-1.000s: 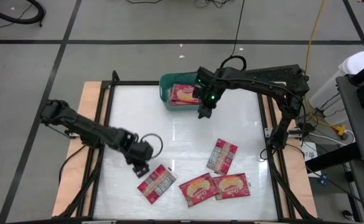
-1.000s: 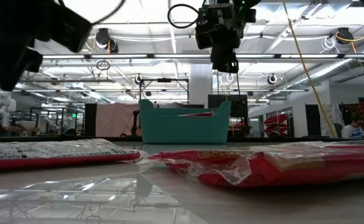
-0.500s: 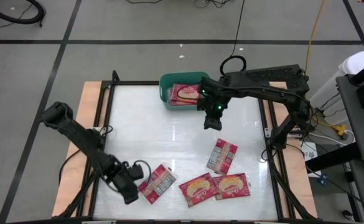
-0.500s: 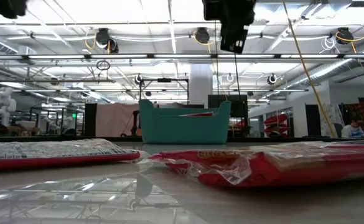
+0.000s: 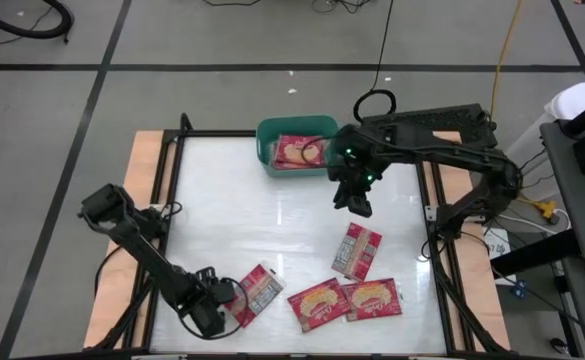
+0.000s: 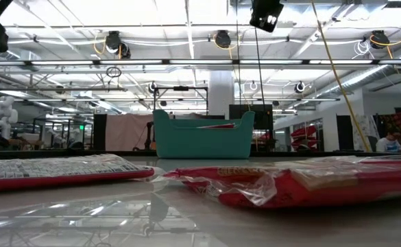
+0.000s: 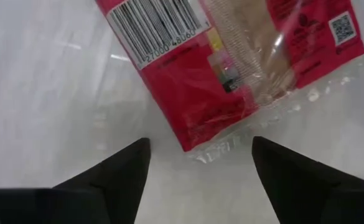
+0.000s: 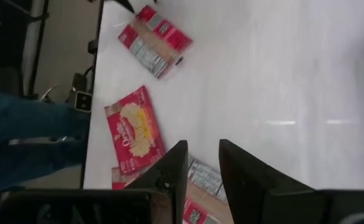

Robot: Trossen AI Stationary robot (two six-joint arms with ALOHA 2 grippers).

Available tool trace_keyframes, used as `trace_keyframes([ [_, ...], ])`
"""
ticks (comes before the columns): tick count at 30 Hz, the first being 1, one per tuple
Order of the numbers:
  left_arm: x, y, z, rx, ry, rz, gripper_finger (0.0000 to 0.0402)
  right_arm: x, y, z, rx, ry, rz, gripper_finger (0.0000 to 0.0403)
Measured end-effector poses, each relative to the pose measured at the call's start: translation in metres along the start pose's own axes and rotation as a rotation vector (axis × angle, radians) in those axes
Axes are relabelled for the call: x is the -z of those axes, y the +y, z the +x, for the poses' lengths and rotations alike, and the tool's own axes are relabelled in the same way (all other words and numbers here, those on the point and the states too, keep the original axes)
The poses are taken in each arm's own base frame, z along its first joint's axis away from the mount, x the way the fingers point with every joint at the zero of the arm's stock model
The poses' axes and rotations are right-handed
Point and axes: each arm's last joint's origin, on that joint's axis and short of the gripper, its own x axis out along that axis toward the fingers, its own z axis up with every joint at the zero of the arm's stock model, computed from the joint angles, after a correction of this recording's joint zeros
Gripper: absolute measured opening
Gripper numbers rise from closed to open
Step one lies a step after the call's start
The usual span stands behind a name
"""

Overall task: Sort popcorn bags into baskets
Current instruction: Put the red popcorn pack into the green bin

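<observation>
Currently your left gripper (image 5: 215, 312) sits low at the table's (image 5: 272, 220) front-left corner, fingers (image 7: 116, 171) spread wide and empty, straddling the near end of a popcorn bag (image 7: 231, 59) lying printed-panel up; the barcode faces the wrist camera and the fingertips are just short of the packet's clear seal edge, not touching it. In the high view that same bag (image 5: 256, 292) is tilted, just beside the gripper. Your right gripper (image 5: 358, 200) hangs over the table's middle, nearer the right edge, between the basket and the loose packets; its fingers (image 8: 169, 171) are narrow with a slim gap and hold nothing. The teal basket (image 5: 268, 140) stands at the back edge, about mid-width, with a packet (image 5: 300, 151) lying inside, popcorn picture up. Three more bags lie loose toward the front edge: one panel-up bag (image 5: 357, 249) right of centre, and two picture-up bags (image 5: 318, 304) and (image 5: 374, 299) touching side by side near the front edge. From the low view you see the basket's wall (image 6: 201, 140) beyond two packets in the foreground, with a red edge showing above its rim.
</observation>
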Motion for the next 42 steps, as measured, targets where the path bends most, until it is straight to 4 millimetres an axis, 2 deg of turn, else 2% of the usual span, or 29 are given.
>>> trace_keyframes([
  [4,-0.002,-0.001,0.005,-0.012,-0.041,0.011,0.0268,0.001,0.003,-0.007,0.016,-0.035,-0.015,0.0082],
  [7,-0.005,0.0,0.005,-0.02,-0.062,0.049,0.0238,0.0,0.003,-0.008,0.017,-0.049,-0.02,0.0082],
  [13,-0.012,0.002,0.005,-0.02,-0.092,0.153,0.0132,-0.002,0.003,-0.007,0.019,-0.059,-0.026,0.0082],
  [19,-0.028,0.006,0.001,-0.005,-0.132,0.155,0.0015,-0.006,0.003,-0.007,0.019,-0.093,-0.041,0.0082],
  [22,-0.04,0.013,-0.01,-0.029,-0.21,0.113,0.0009,-0.009,0.003,-0.007,0.019,-0.119,-0.04,0.0082],
  [28,-0.065,0.035,-0.048,-0.002,-0.336,0.033,0.0004,-0.013,0.002,-0.007,0.042,-0.164,-0.038,0.0082],
  [31,-0.077,0.049,-0.068,0.022,-0.397,-0.016,0.0003,-0.016,0.001,-0.008,0.074,-0.197,-0.042,0.0082],
  [36,-0.096,0.086,-0.094,0.102,-0.375,-0.305,0.0002,-0.022,0.002,-0.009,0.081,-0.256,-0.066,0.0082],
  [42,-0.114,0.115,-0.118,0.17,-0.466,-0.35,0.0001,-0.027,0.002,-0.011,0.085,-0.304,-0.061,0.0094],
])
